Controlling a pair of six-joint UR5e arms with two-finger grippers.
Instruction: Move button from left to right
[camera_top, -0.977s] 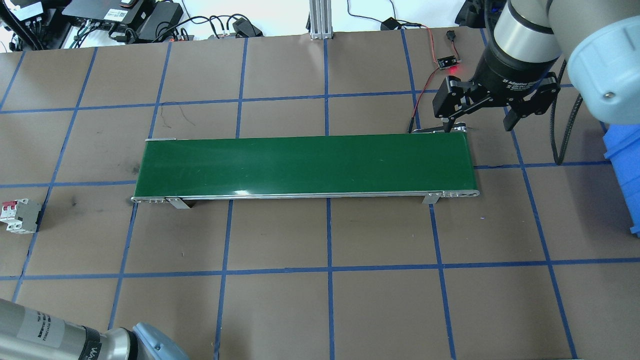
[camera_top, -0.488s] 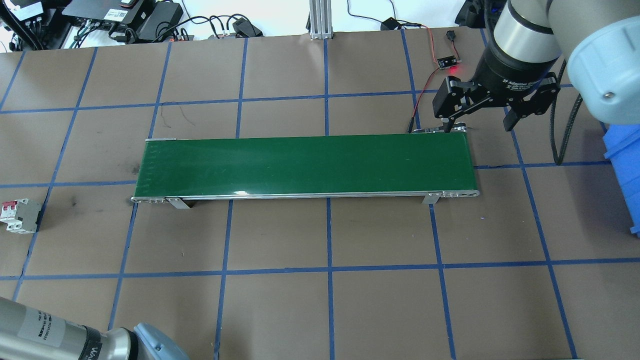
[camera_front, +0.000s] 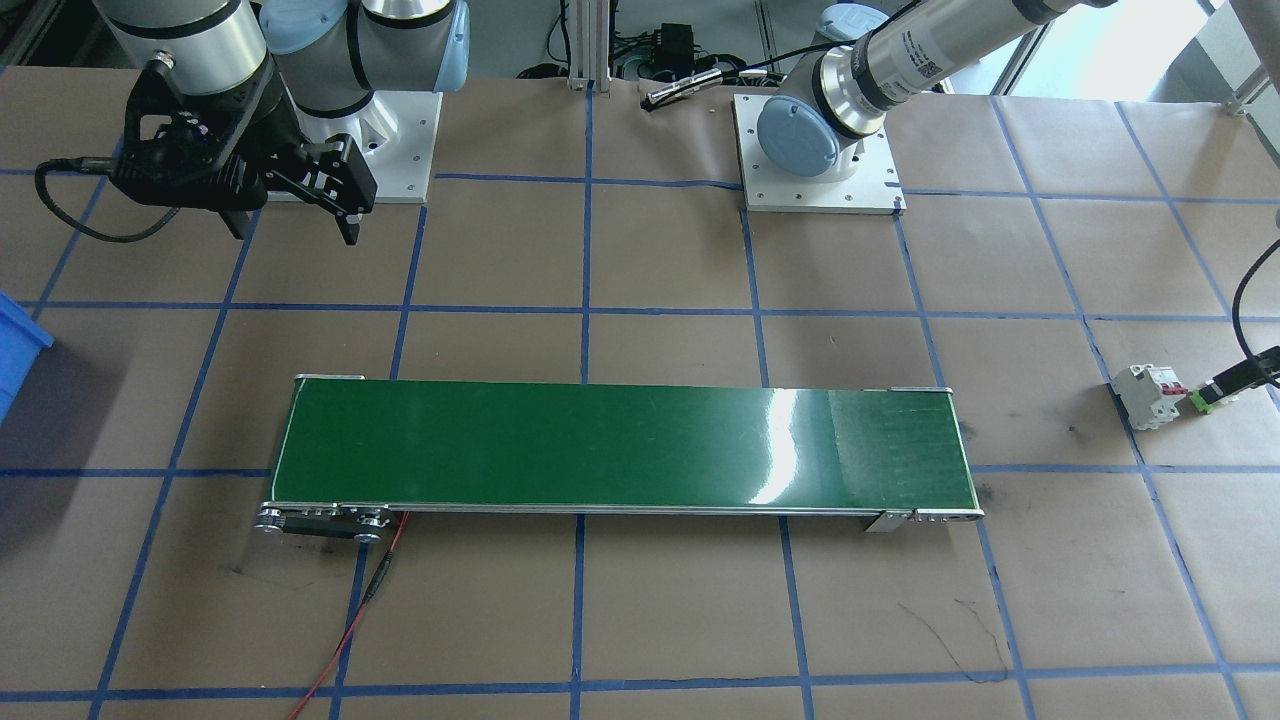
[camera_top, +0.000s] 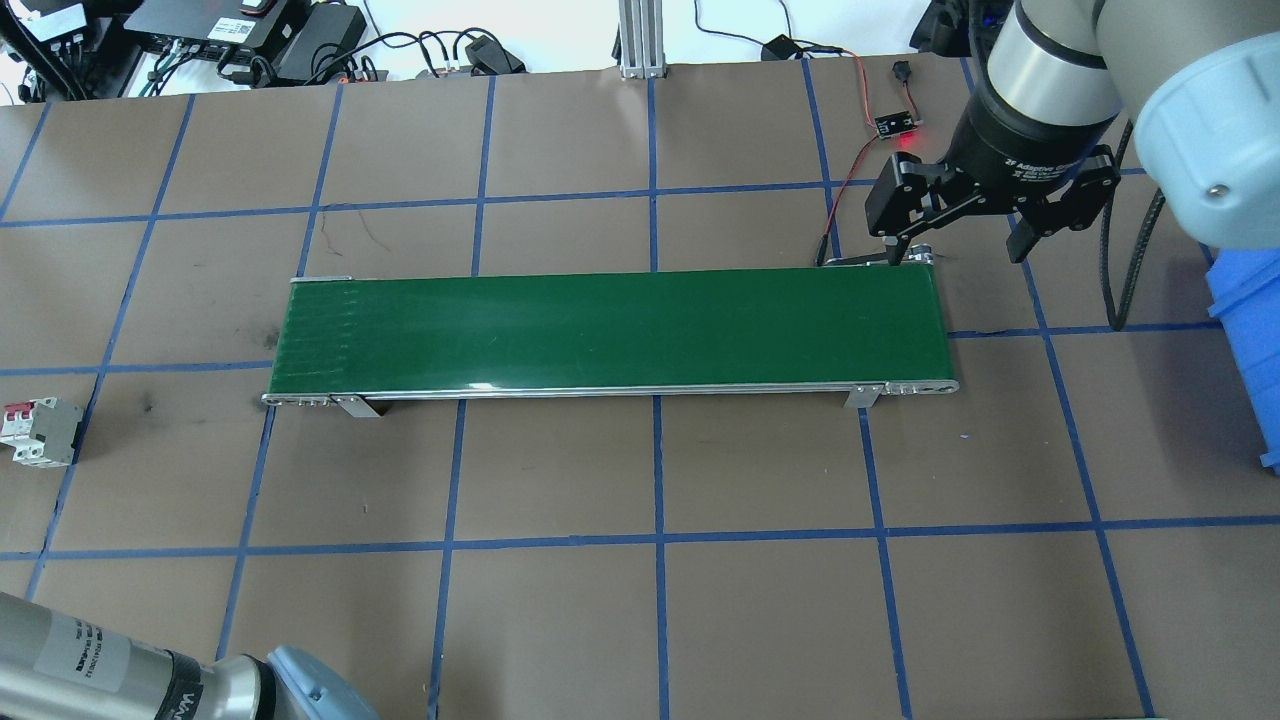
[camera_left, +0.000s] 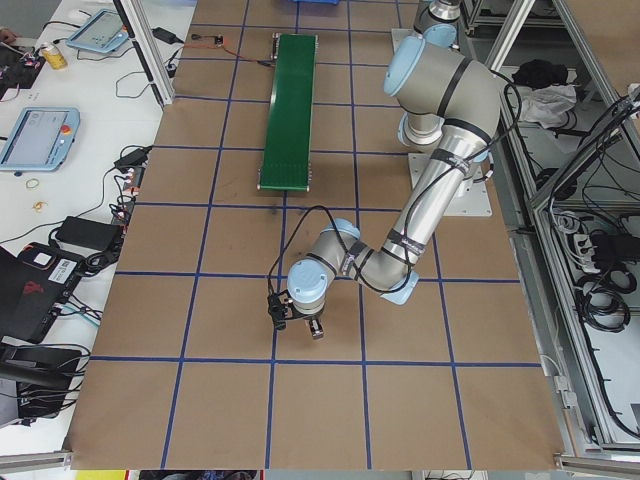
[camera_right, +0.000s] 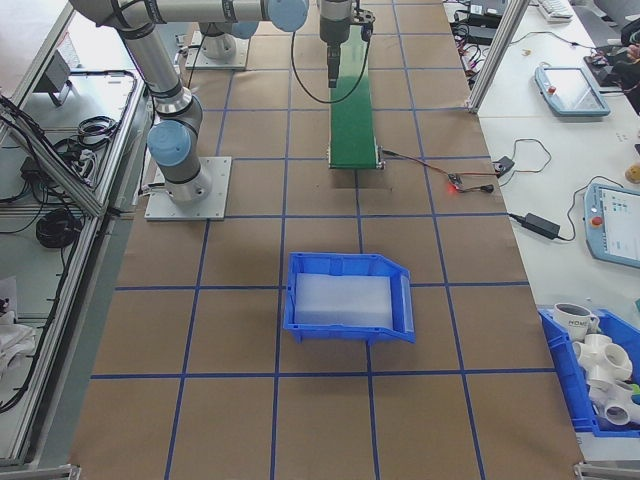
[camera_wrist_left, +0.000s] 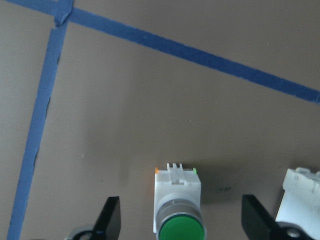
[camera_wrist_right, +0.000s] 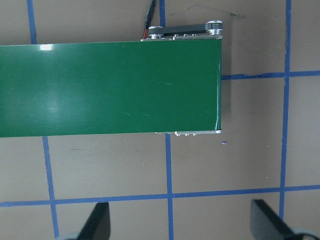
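Left wrist view: button (camera_wrist_left: 179, 212) on table (camera_wrist_left: 150, 100) beside breaker (camera_wrist_left: 300, 200), cap toward camera, centred between spread left fingers (camera_wrist_left: 111, 220). Right fingers (camera_top: 1040, 225) spread too, far off past belt (camera_top: 610, 330).

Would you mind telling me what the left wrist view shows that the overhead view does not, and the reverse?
Only the left wrist view shows the button, lying on the paper between the open fingers of the left gripper. Only the overhead view shows the green conveyor belt, the right gripper open beyond its right end, and the blue bin. Both show the white circuit breaker, the brown paper and the blue tape grid.
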